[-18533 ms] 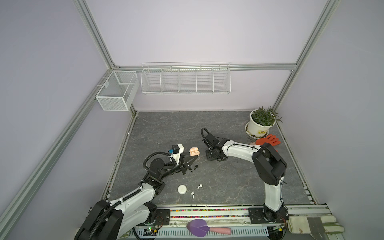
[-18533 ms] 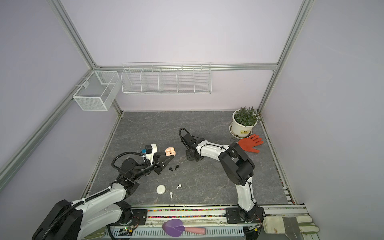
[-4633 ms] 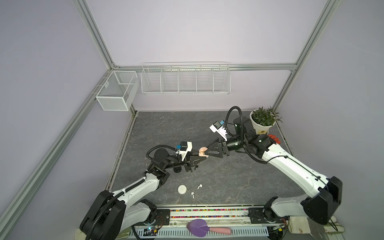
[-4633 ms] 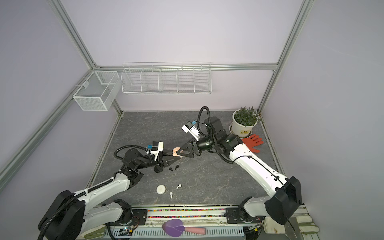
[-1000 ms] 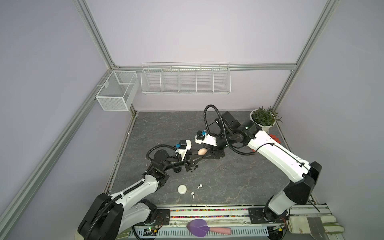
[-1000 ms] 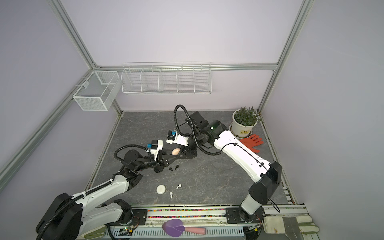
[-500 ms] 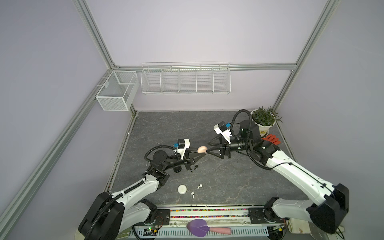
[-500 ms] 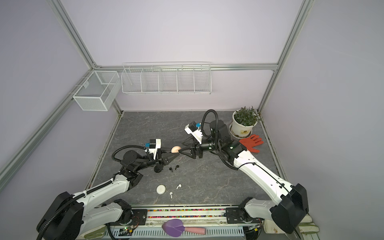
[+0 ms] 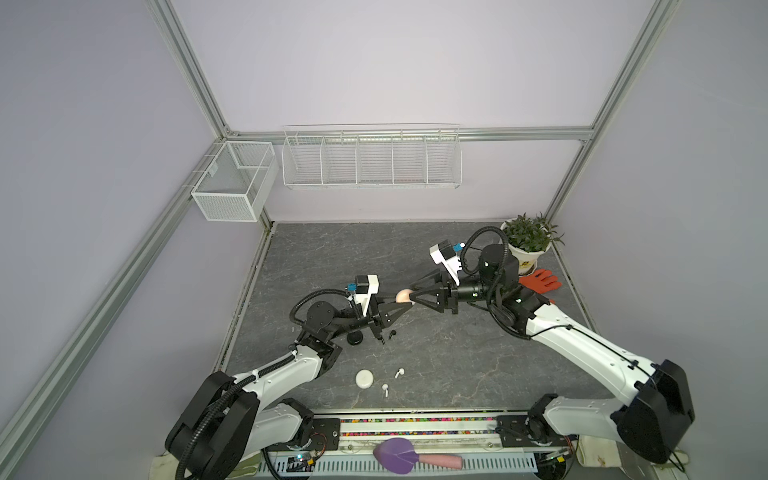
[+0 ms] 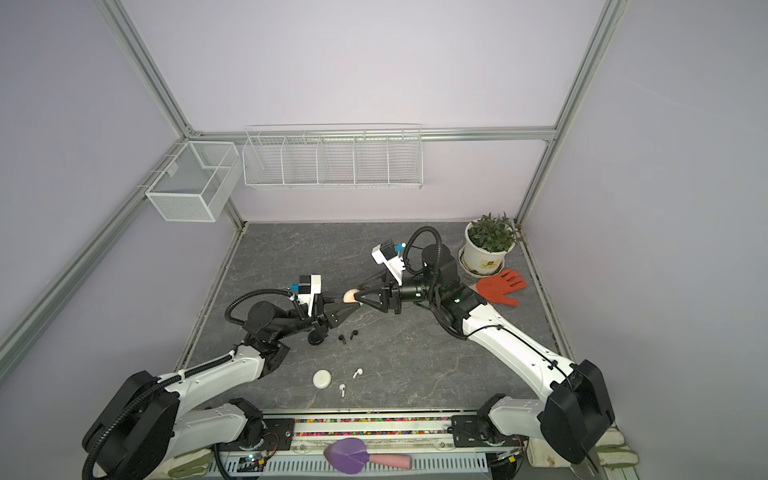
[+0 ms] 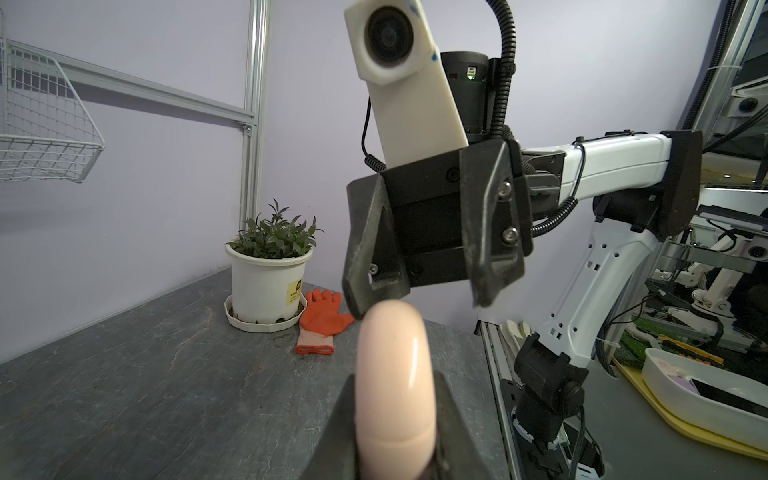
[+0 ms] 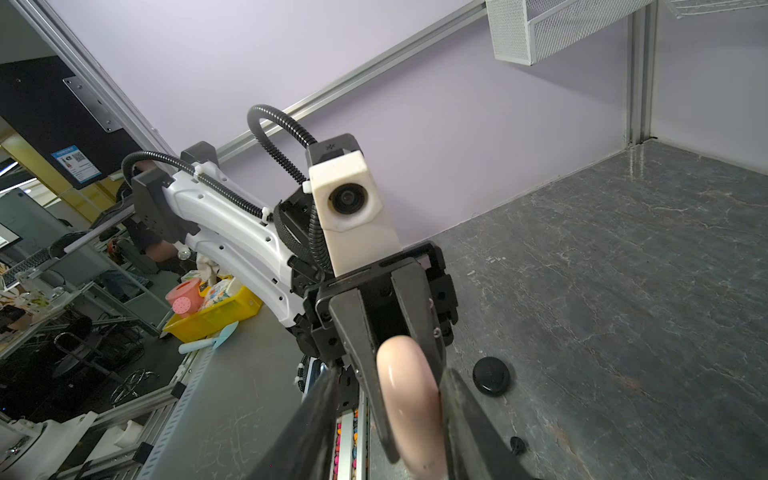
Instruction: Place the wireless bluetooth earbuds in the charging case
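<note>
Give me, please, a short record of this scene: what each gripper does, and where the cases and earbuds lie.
left gripper: shut on pink case, held above the table
right gripper: open, fingers on either side of the pink case's top
pink case: looks closed
black earbuds: two, loose on table near black case
white earbuds: two, loose on table beside white case

Both top views high, looking down on whole table (image 9: 332, 249), wrist views close, facing each other
</note>
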You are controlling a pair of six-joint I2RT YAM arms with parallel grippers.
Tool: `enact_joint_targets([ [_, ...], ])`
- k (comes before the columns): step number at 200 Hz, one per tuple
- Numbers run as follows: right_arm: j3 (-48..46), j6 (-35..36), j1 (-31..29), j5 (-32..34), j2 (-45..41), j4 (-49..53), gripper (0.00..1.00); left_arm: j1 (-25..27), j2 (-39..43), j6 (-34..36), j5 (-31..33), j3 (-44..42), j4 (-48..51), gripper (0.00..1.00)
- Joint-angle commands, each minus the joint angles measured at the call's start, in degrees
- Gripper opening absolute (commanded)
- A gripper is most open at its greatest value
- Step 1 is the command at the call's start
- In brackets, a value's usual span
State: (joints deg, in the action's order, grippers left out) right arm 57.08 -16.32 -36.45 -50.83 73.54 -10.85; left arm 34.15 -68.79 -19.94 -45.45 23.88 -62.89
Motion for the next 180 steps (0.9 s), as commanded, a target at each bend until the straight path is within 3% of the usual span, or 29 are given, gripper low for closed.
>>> enact_joint_targets([
  [1,-1.14,0.41,0.13,-2.93,0.99,-1.31,0.39,0.12,-0.03,-0.80,0.19,0.31,-2.11,0.00],
  [180,-1.88,4.24,-0.27,-4.29,3.29,-0.81,0.25,0.06,-1.49,-1.40,1.50,0.82,-2.72,0.00],
])
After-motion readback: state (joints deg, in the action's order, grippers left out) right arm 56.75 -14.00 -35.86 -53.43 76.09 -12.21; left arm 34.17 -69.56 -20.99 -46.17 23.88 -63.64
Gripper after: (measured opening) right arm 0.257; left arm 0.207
